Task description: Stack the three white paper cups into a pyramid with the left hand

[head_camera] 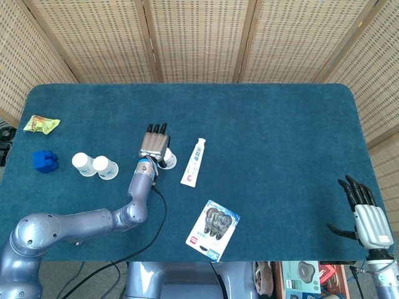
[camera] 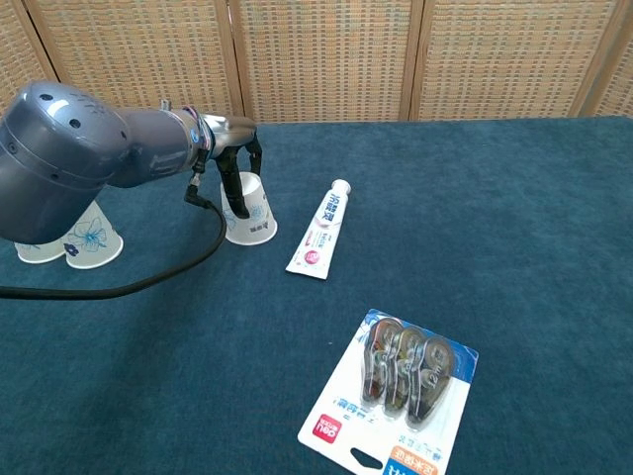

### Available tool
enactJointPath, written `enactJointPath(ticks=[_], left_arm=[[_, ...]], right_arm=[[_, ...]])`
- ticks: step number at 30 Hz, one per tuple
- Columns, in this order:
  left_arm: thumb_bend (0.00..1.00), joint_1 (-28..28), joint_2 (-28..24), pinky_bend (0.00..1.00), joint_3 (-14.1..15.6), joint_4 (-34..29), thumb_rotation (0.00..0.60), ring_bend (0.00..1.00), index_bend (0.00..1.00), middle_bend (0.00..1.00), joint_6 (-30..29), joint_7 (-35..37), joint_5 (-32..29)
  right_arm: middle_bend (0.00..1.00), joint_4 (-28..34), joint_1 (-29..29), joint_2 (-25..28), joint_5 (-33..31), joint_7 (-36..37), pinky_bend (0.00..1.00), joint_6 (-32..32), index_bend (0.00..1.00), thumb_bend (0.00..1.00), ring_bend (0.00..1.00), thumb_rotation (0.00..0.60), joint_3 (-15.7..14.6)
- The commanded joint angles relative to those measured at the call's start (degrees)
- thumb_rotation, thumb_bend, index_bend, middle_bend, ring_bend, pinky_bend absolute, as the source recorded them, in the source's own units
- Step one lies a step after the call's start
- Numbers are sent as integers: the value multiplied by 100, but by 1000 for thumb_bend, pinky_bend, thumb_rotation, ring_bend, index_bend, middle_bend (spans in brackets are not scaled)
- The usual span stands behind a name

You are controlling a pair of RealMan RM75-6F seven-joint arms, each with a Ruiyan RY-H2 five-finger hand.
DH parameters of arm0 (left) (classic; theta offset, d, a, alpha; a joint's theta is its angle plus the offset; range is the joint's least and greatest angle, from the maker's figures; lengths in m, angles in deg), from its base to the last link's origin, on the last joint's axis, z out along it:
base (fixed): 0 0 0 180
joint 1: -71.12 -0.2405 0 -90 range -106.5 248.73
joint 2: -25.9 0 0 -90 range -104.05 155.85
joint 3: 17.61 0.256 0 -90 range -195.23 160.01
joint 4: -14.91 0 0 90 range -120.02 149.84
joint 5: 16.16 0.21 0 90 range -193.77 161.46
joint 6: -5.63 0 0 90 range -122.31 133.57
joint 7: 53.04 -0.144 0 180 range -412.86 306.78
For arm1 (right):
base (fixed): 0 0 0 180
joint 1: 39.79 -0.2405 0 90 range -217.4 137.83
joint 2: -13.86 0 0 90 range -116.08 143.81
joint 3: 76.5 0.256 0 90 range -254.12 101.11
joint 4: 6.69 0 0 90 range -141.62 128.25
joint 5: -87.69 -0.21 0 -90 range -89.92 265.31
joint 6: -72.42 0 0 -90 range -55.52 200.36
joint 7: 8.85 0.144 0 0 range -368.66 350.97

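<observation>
On the blue carpeted table (head_camera: 280, 124), left of centre, an upside-down white paper cup (camera: 253, 210) stands with its wide rim on the cloth and a faint blue print on its side. The left hand (head_camera: 154, 144) reaches over it from the near-left, fingers (camera: 237, 194) stretched forward at the cup's far side, with the thumb down the near side in the chest view; whether it grips the cup or only touches it cannot be told. The cup appears to lean slightly toward the hand.

The other 2 white paper cups (head_camera: 94, 165) stand upside down, touching each other side by side, well to the left; blue flower prints show on them in the chest view, where the arm partly hides them.

The right hand (head_camera: 368, 217) hangs off the near-right corner of the table, fingers spread apart and holding nothing.

Just right of the cup lies a toothpaste tube (head_camera: 194, 162), cap pointing away. A blister pack (camera: 394, 387) of 3 dark items lies nearer the front edge. A blue block (head_camera: 45, 161) and a yellow-green packet (head_camera: 41, 124) sit at the far left.
</observation>
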Motion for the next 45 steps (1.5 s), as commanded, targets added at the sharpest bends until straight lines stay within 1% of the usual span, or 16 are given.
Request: enactJointPath(ticks=[1, 7, 10, 17, 20, 22, 27, 32, 36, 39, 45], left_arm=[[163, -54, -43, 0, 6, -69, 600, 0, 469, 0, -32, 38, 62], [163, -192, -313, 0, -10, -472, 600, 0, 470, 0, -153, 118, 229], [164, -274, -636, 0, -66, -887, 600, 0, 470, 0, -331, 162, 332], [164, -567, -1737, 0, -213, -2219, 600, 0, 470, 0, -655, 302, 365], [164, -708, -2150, 0, -179, -2613, 600, 0, 470, 0, -748, 343, 430], [164, -893, -2619, 0, -126, -3000, 600, 0, 470, 0, -830, 413, 483], [163, -1306, -3460, 0, -13, -3498, 600, 0, 470, 0, -809, 748, 633], [163, -1700, -4135, 0, 136, -3681, 600, 0, 470, 0, -536, 1158, 740], [163, -1991, -4465, 0, 291, -3643, 600, 0, 470, 0, -320, 1477, 861], [163, -2188, -4590, 0, 441, -3530, 600, 0, 470, 0, -102, 1717, 996], [163, -2408, -4492, 0, 645, -3198, 600, 0, 470, 0, 167, 2077, 1284]], right_arm=[[0, 5, -1, 3, -5, -15, 0, 6, 0, 0, 0, 600, -1], [0, 15, 11, 10, -29, -20, 0, -14, 0, 0, 0, 600, 12], [0, 26, 15, 13, -22, -44, 0, -31, 0, 0, 0, 600, 16], [0, 72, 32, 16, 12, -128, 0, -81, 0, 0, 0, 600, 7], [0, 92, 36, 7, 35, -187, 0, -100, 0, 0, 0, 600, -1], [0, 120, 35, 0, 66, -267, 0, -110, 0, 0, 0, 600, -15], [0, 170, 42, -19, 107, -426, 0, -149, 0, 0, 0, 600, -29], [0, 202, 53, -35, 108, -536, 0, -171, 0, 0, 0, 600, -33], [0, 224, 55, -54, 122, -620, 0, -183, 0, 0, 0, 600, -40], [0, 242, 57, -68, 128, -684, 0, -182, 0, 0, 0, 600, -49], [0, 270, 56, -84, 143, -768, 0, -179, 0, 0, 0, 600, -61]])
